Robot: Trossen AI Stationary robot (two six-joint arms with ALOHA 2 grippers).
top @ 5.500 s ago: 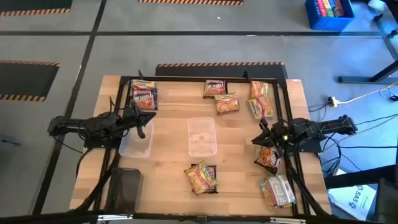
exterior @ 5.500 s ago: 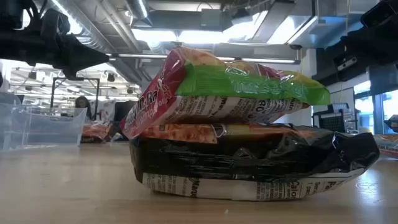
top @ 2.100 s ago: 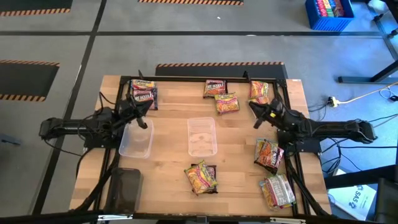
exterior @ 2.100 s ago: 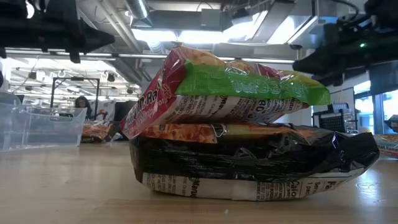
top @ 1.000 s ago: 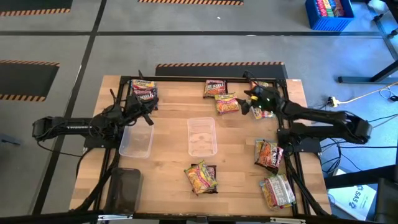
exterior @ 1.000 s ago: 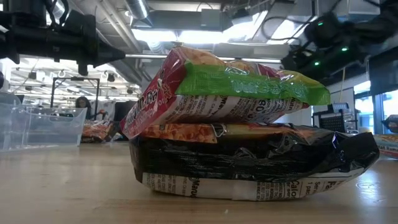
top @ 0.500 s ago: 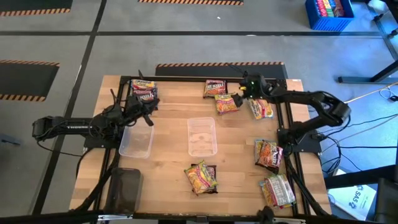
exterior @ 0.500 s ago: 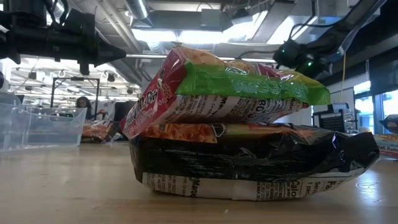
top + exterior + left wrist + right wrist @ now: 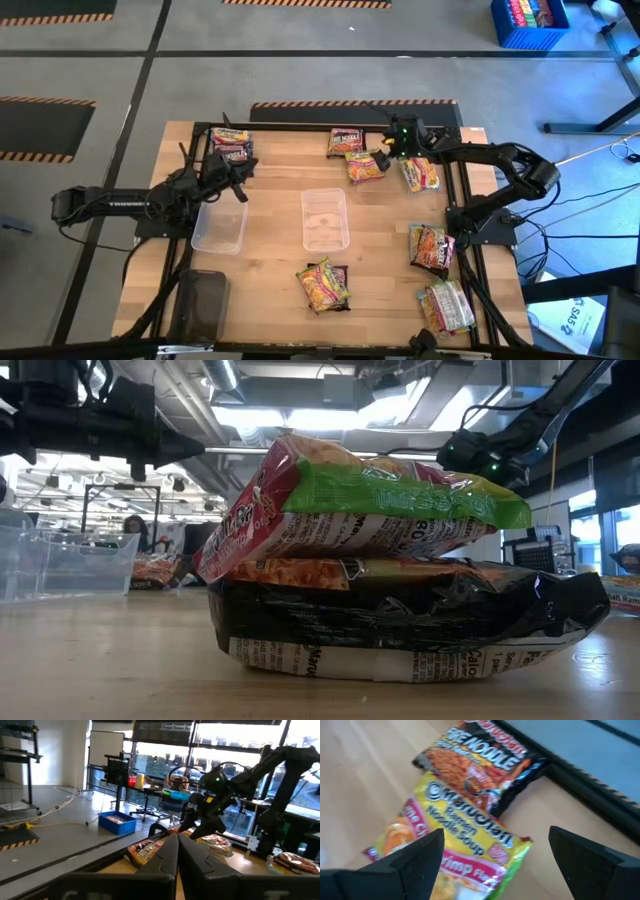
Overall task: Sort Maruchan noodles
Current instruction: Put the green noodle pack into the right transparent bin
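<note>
Maruchan noodle packets lie scattered on the wooden table. A yellow packet [image 9: 365,166] [image 9: 455,855] lies flat at the far middle, with a dark packet [image 9: 345,140] [image 9: 480,765] just beyond it. My right gripper [image 9: 385,158] [image 9: 495,865] hangs open over the yellow packet, a finger on either side, touching nothing. My left gripper [image 9: 238,178] [image 9: 177,860] is shut and empty, between two packets [image 9: 231,150] at the far left and a clear tray [image 9: 218,226].
A second clear tray [image 9: 325,220] stands mid-table. More packets lie at the far right [image 9: 420,175], at the right edge [image 9: 432,248], near right [image 9: 447,305] and stacked near the middle [image 9: 322,284] [image 9: 380,560]. A dark object [image 9: 200,305] sits near left.
My right gripper has moved toward the table's far edge, from beside the far-right packets to over the yellow packet, its arm folding at the elbow. It has opened. No packet has shifted.
</note>
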